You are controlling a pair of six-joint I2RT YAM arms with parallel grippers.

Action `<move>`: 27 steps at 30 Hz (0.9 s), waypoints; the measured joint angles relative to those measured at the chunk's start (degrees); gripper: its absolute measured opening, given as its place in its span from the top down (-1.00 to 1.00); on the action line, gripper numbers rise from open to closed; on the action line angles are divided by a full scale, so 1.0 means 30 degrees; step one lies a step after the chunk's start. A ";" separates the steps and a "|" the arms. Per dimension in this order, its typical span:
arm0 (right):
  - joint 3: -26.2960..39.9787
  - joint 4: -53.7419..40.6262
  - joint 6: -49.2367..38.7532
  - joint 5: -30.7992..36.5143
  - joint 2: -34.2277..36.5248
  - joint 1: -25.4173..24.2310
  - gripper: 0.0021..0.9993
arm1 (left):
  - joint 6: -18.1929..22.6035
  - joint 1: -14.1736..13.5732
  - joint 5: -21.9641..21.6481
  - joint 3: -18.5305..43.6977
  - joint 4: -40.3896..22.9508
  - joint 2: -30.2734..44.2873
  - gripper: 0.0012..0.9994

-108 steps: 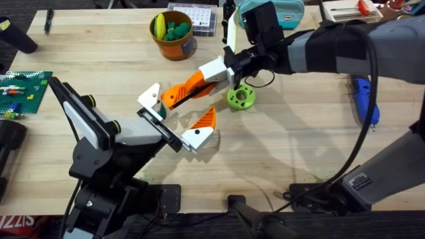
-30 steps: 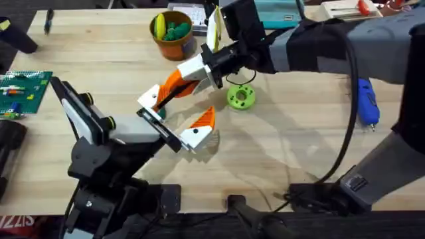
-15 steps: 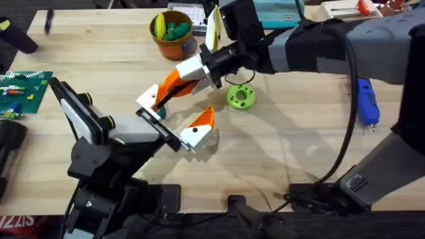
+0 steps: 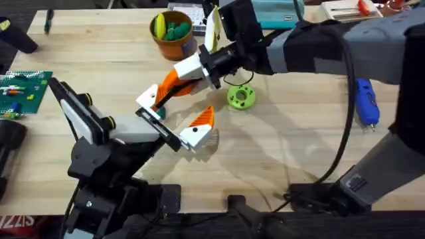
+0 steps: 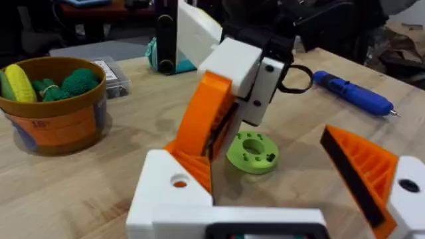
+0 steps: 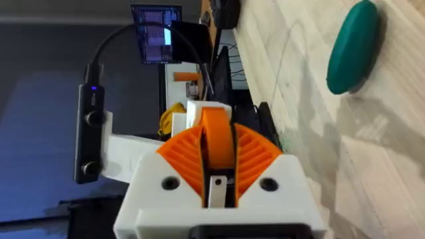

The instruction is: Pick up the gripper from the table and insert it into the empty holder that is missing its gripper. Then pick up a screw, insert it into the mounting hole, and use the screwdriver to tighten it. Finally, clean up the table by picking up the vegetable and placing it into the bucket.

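Now the gripper [image 4: 174, 81] hangs above the desk [image 4: 292, 146], its long axis running from one o'clock down to seven o'clock, orange tip nearly touching the holder [image 4: 159, 127]. The right gripper [image 4: 214, 65] has its jaws clenched on the orange body. For the left gripper I cannot tell.

I can't see where the gripper [image 4: 174, 81] tip meets the holder [image 4: 159, 128]; the bucket [image 5: 52, 103] is cut off by the left wrist view's edge.
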 joint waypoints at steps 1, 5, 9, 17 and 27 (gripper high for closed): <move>0.0000 0.0038 0.0006 -0.0094 0.0057 -0.0001 0.59 | 0.0001 0.0000 0.0019 0.0000 0.0000 0.0000 -0.97; -0.0007 0.0085 0.0051 -0.0510 0.0147 0.0137 0.43 | 0.0270 -0.0133 0.0683 0.0000 0.0038 0.0000 -0.97; -0.0007 0.0432 0.0058 -0.0555 0.0215 0.0137 0.38 | 0.0358 -0.0131 0.0695 0.0000 0.0044 0.0000 -0.97; -0.0038 0.0454 0.0051 -0.0720 0.0243 -0.0029 0.18 | 0.0576 -0.0136 0.0982 0.0000 0.0058 0.0000 -0.97; -0.0058 0.0497 0.0066 -0.0819 0.0243 -0.0191 -0.29 | 0.0786 -0.0458 0.2310 0.0000 0.0058 0.0000 -0.97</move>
